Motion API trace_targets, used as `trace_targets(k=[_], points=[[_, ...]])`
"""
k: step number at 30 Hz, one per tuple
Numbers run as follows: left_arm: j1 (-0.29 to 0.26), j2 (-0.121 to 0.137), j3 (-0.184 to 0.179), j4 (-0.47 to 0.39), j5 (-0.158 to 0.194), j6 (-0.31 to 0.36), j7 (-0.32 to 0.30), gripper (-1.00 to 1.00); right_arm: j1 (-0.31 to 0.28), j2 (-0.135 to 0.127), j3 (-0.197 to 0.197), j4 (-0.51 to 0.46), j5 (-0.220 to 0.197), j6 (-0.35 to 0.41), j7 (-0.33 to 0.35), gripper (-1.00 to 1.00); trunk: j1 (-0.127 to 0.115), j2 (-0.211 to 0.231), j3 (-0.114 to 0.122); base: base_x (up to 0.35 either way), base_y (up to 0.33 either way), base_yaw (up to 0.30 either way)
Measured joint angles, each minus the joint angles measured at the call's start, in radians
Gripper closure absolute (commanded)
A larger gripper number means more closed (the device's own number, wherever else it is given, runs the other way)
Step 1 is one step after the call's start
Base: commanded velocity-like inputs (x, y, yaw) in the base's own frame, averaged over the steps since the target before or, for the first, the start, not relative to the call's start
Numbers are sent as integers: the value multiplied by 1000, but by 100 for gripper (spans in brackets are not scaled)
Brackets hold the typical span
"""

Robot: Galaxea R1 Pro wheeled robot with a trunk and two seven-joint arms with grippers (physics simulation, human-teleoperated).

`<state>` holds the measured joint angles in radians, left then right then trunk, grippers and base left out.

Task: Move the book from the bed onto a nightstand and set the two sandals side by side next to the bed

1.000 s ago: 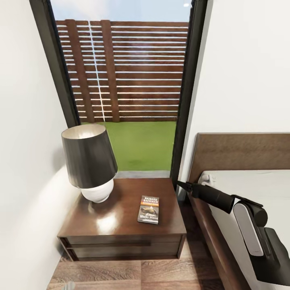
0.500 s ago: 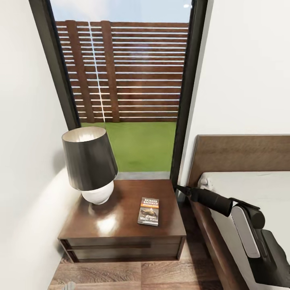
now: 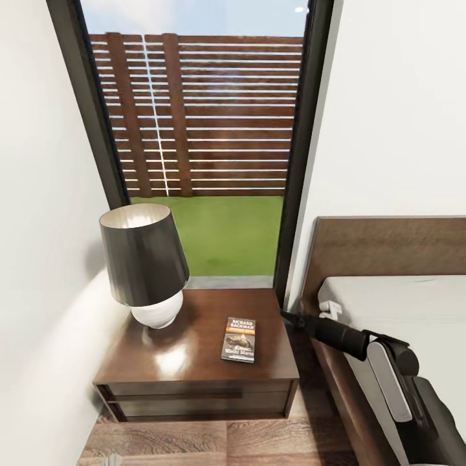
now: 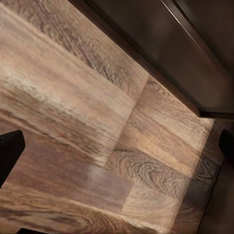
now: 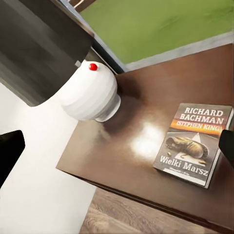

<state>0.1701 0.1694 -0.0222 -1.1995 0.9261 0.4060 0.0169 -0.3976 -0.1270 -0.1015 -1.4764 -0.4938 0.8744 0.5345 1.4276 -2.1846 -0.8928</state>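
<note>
We see the nightstand hemmed in: the white wall is tight on its left, the window behind it, and the bed frame just beside its right edge. On its top, the lamp takes the back left corner and the book lies right of centre. The front left of the top is bare, and so is the floor in front of the nightstand.

One book, one lamp, one nightstand with two drawers, one bed, one window, one robot arm.
</note>
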Motion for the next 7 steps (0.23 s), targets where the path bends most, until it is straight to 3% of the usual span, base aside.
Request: trace_targets(k=[7], points=[[0, 0, 0, 13, 0, 0, -3, -100, 2, 0, 0, 3, 0, 0, 0, -100, 0, 0, 0, 0, 0, 0]])
